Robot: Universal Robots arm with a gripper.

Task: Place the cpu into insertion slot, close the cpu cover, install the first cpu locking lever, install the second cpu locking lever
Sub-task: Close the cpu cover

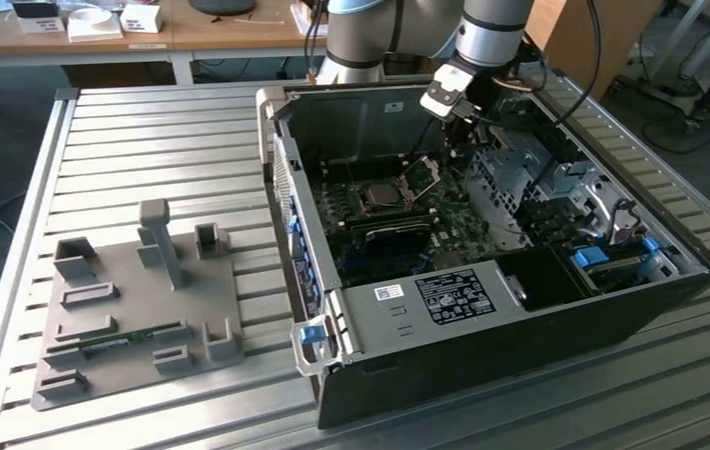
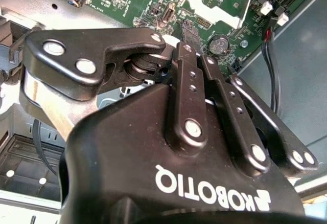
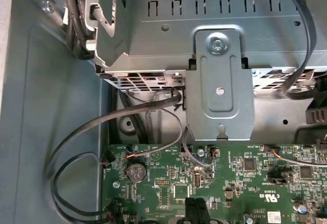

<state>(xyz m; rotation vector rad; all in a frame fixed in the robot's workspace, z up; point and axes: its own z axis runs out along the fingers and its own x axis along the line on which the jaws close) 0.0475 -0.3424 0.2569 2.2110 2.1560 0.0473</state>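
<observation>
— Where's the gripper [image 1: 463, 127] sitting?

— Low inside the open black computer case [image 1: 480, 356], by its far wall. It hangs from the silver arm over the green motherboard [image 3: 230, 173]. In the first wrist view its two black fingertips [image 3: 191, 211] lie side by side with only a thin seam between them, so they are together with nothing clamped in them. The second wrist view shows the gripper's glossy black body and flat linkage bars with round silver rivets.

— And the cpu [image 1: 384, 194]?

— It lies flat in the insertion slot [image 1: 361, 187], a small silvery-grey square inside the darker socket rim near the middle of the board. The cpu cover [image 1: 426, 174], a thin metal frame, stands tilted up from the slot's edge, toward the exterior view's right. The gripper is beyond the cover, apart from it.

— What lies under the fingertips?

— The board's edge, with a round shiny coin cell [image 3: 136, 171] and small dark chips. Past it is a grey stamped-steel bracket [image 3: 219, 75] with one screw. Black cables [image 3: 76, 152] loop over the smooth case wall.

— Outside the case?

— A ribbed aluminium desk [image 1: 155, 150] carries a matte grey fixture plate [image 1: 142, 281] with upright blocks. A long green memory stick [image 1: 117, 339] lies in one of its grooves.
</observation>
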